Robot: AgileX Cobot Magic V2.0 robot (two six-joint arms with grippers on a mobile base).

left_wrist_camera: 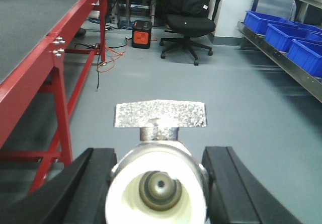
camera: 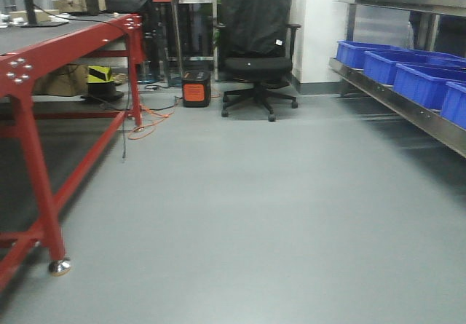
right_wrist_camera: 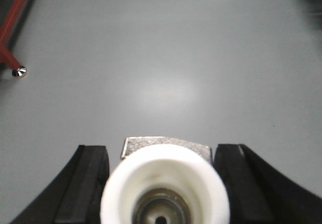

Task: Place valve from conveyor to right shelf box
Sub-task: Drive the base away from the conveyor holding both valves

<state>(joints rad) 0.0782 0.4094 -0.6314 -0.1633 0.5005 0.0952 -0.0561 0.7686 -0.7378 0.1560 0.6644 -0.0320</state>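
While the base is facing down the aisle, the conveyor (camera: 51, 36) is lying along the left on its red frame, and neither valve is resting on it.

The left end effector (left_wrist_camera: 159, 158) is gripping a valve (left_wrist_camera: 158, 183). Its black fingers (left_wrist_camera: 95, 178) are pressing on both sides of the white-capped body, with the flat metal handle showing level beyond it. The left arm is holding this valve low over the grey floor (left_wrist_camera: 201, 98) and pointing along the aisle toward an office chair (left_wrist_camera: 188, 17).

The right end effector (right_wrist_camera: 163, 156) is clamping a second valve (right_wrist_camera: 163, 183) the same way, and that arm is angling more steeply down at the floor.

On the right, the shelf (camera: 408, 113) is carrying a row of blue boxes (camera: 419, 84), which appear to be out of reach.

The step in hand is looking like the carry to the shelf. Doing it well is likely meaning keeping both grips firm and the valves level while turning right. One arm would then be reaching over an open box, lowering its valve inside the walls, and only then letting go.
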